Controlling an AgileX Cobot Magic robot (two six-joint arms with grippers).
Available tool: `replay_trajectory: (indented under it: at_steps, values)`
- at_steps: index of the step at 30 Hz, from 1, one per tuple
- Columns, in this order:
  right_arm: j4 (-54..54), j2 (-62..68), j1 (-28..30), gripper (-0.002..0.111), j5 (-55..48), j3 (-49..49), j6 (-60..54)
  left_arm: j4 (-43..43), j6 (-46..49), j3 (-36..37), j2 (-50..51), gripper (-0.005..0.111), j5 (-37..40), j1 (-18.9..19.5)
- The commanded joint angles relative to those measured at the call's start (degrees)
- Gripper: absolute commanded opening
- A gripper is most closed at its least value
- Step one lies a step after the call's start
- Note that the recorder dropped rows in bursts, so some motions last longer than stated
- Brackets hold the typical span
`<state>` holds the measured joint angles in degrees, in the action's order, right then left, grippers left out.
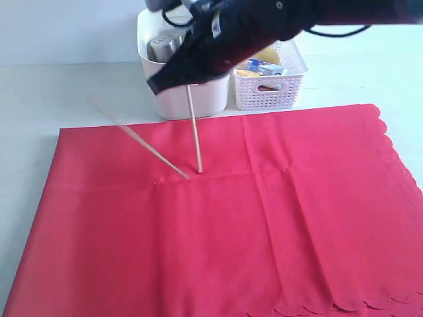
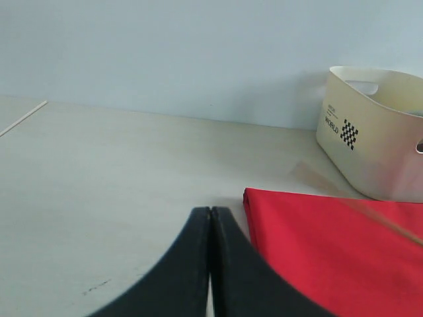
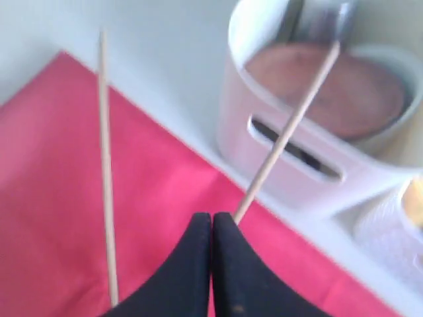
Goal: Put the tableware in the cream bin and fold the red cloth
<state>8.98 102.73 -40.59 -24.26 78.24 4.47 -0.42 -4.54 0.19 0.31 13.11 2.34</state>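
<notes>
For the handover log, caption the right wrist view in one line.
Shut right gripper above the red cloth, holding one chopstick, another splayed beside it, brown plate in the cream bin beyond.

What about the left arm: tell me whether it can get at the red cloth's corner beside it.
Probably yes. A corner of the red cloth lies just beside the left gripper, with nothing between, but its jaws are shut and must open first.

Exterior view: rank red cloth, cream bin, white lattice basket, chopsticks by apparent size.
1. red cloth, by far the largest
2. cream bin, even though partly hidden
3. white lattice basket
4. chopsticks, long but very thin, so least area
</notes>
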Motion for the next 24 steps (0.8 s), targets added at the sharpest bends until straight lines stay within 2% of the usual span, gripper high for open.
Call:
replay_trajectory:
  at_steps: [1, 5, 12, 14, 17, 21, 24]
  values:
    - [3.3, 3.7, 1.0, 0.000, 4.9, 8.5, 0.1, -0.3, 0.0, -0.2, -0.3, 0.002, -0.7, -0.4]
    - [3.2, 6.9, 2.0, 0.000, -1.6, 14.2, 2.9, -0.3, 0.0, -0.2, -0.3, 0.002, -0.7, -0.4]
    - [0.4, 9.0, 1.9, 0.000, -5.7, 14.2, 5.1, -0.3, 0.0, -0.2, -0.3, 0.002, -0.7, -0.9]
    - [-0.5, 9.0, 1.9, 0.004, -7.4, 14.2, 7.2, -0.3, 0.0, -0.2, -0.3, 0.002, -0.7, -1.6]
    - [0.0, 9.2, 1.9, 0.019, -10.7, 14.2, 10.6, -0.3, 0.0, -0.2, -0.3, 0.002, -0.7, -2.0]
    - [-0.4, 11.2, 1.9, 0.049, -13.3, 14.2, 12.6, -0.3, 0.0, -0.2, -0.3, 0.002, -0.7, -2.0]
    - [-2.3, 13.9, 1.9, 0.062, -13.3, 14.2, 12.6, -0.3, 0.0, -0.2, -0.3, 0.002, -0.7, -2.0]
